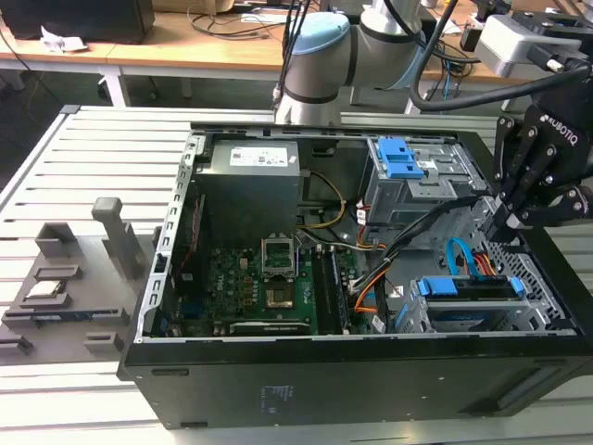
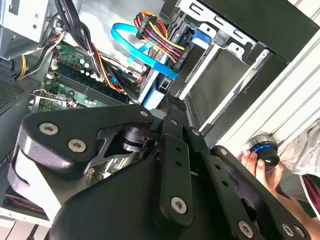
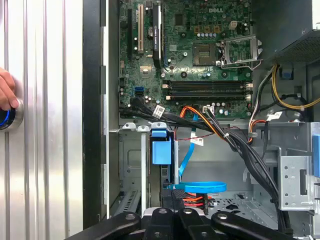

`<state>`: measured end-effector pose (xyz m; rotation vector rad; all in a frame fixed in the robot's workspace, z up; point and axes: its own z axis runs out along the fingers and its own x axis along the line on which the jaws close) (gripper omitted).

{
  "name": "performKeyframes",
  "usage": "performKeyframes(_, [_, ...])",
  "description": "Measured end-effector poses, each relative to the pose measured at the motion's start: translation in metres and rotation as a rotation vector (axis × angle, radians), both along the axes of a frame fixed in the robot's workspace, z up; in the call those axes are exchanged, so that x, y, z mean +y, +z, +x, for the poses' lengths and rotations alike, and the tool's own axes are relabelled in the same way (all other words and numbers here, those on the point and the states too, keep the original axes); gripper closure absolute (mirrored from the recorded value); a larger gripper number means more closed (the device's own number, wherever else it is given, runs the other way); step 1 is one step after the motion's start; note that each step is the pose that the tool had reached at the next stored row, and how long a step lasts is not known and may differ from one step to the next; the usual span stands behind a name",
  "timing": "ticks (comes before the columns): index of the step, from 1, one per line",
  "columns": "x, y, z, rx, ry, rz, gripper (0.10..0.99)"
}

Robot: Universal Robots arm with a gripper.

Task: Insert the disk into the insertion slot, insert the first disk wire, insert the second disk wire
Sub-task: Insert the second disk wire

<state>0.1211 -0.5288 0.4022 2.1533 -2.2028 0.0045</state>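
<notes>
Fingers (image 1: 508,225), seemingly together, hover at twelve o'clock of the seated disk (image 1: 468,287); seat the second disk wire (image 1: 460,259) squarely.

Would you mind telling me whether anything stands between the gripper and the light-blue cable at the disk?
Nothing visible does. In the exterior view the gripper hangs just above the light-blue cable, which loops up from the disk in its cage.

a robotics lab or electronics workshop: an opened computer case (image 1: 371,278) lies on a slatted aluminium surface (image 1: 83,148), a robot arm (image 1: 320,65) is mounted behind it, grey fixture blocks (image 1: 69,278) sit alongside, and cable-strewn wooden desks (image 1: 204,46) stand further back.
</notes>
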Motion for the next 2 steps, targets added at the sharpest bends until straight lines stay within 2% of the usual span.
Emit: performKeyframes(2, [0.0,0.0001,0.0,0.0,0.0,0.0,0.98])
